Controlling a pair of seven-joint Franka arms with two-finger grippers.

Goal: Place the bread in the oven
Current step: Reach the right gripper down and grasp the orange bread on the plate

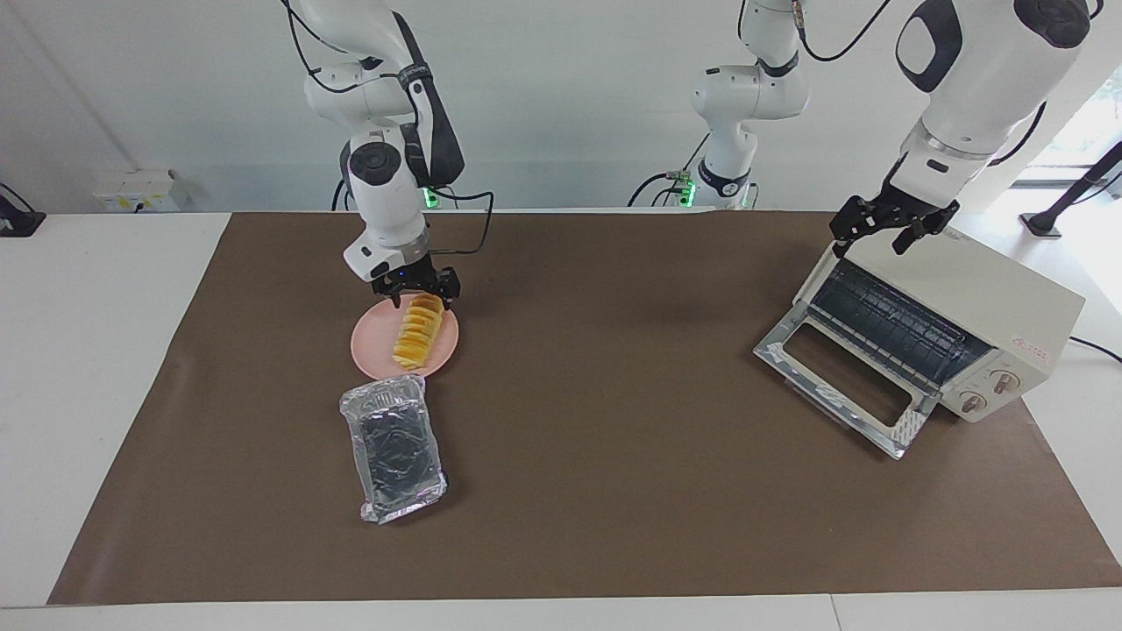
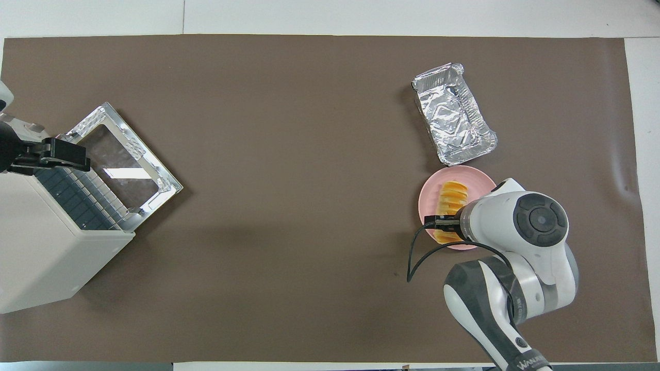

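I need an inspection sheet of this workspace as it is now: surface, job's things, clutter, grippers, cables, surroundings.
Surface: brown mat on a white table.
Job's things: bread lies on the pink plate; oven at the left arm's end, door down.
Clutter: foil tray beside the plate, farther from the robots.
Grippers: right gripper open, low over the bread's nearer end; left gripper open, over the oven's top, waiting.
Cables: black cable loops from the right arm.
Surroundings: white wall; third arm base.
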